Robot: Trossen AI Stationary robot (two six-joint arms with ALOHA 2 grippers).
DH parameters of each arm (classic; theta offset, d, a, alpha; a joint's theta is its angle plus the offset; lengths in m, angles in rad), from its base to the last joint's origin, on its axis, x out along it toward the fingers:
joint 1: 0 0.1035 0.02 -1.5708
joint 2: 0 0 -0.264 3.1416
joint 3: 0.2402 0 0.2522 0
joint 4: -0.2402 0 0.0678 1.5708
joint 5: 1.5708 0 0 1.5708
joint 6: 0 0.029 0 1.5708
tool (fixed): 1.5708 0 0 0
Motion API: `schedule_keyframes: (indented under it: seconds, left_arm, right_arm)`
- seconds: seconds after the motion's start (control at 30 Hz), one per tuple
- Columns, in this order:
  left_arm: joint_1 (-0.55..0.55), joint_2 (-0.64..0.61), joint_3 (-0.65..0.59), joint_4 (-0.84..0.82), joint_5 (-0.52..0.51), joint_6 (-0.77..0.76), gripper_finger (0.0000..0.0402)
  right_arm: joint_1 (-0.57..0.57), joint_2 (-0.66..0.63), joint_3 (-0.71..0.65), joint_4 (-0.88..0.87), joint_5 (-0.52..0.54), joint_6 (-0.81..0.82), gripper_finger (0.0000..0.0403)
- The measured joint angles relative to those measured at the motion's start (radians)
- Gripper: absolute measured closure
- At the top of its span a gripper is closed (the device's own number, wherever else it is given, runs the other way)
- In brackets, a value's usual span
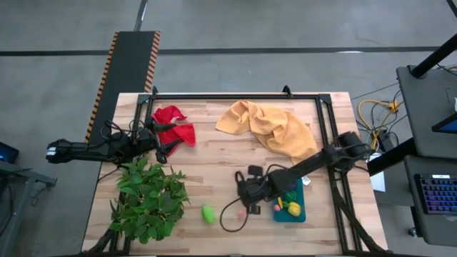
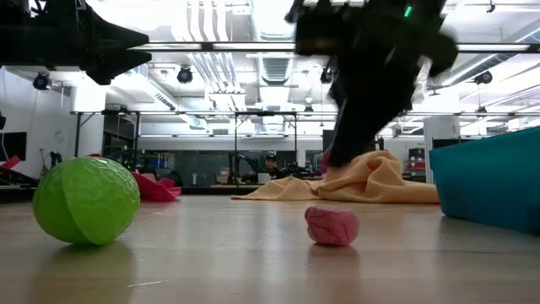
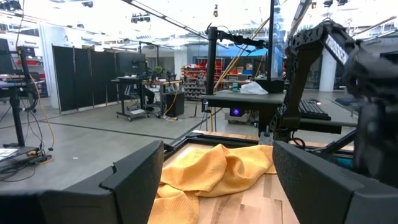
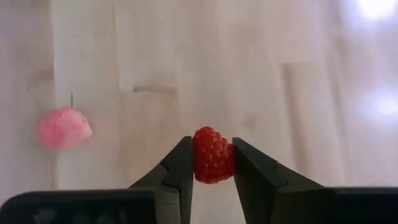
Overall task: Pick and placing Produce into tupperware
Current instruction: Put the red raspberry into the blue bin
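Observation:
My right gripper [image 4: 213, 163] is shut on a small red raspberry [image 4: 213, 154] and points down at the wood table; in the high view it is [image 1: 250, 191] left of the teal tupperware [image 1: 289, 209]. The tupperware holds yellow and green pieces and stands on its base. A tiny pink piece [image 4: 63, 127] lies on the table near the gripper, and shows too in the low view [image 2: 332, 225]. A lime green piece [image 1: 208, 213] rests on the table farther left. My left gripper [image 1: 161, 147] is open beside the red cloth [image 1: 175, 125], away from the produce. My right gripper pinches the raspberry [image 4: 213, 155] between its two fingertips [image 4: 180, 165], one on each side of the berry. The fingers come from above, pointing down. The berry sits at their free ends, above the table.
A big leafy green plant [image 1: 146, 196] fills the near left of the table. A yellow cloth [image 1: 275, 128] lies crumpled toward the far right, also seen from the left wrist [image 3: 205, 171]. A black frame [image 1: 235, 96] borders the table. Bare wood lies between plant and tupperware.

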Motion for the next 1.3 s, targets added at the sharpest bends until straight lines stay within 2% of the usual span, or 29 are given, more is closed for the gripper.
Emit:
schedule_keyframes:
  seconds: [0.37,0.7,0.93,1.07,1.3]
  left_arm:
    - [0.000,-0.001,0.000,-0.001,0.000,0.000,0.0114]
    - [0.000,0.000,0.000,0.001,0.000,0.000,0.0114]
    - [0.000,0.000,0.000,0.000,0.000,-0.001,0.0114]
    - [0.000,0.000,0.000,0.001,0.000,-0.001,0.0114]
    - [0.000,0.000,0.000,0.001,0.000,-0.001,0.0114]
  right_arm:
    - [0.095,-0.196,-0.002,-0.392,0.138,0.314,0.0323]
    - [0.218,-0.239,-0.009,-0.570,0.184,0.552,0.0324]
    - [0.254,-0.233,-0.074,-0.589,0.185,0.665,0.0326]
    - [0.256,-0.233,-0.114,-0.585,0.150,0.709,0.0322]
    - [0.258,-0.233,-0.141,-0.574,0.129,0.715,0.0318]
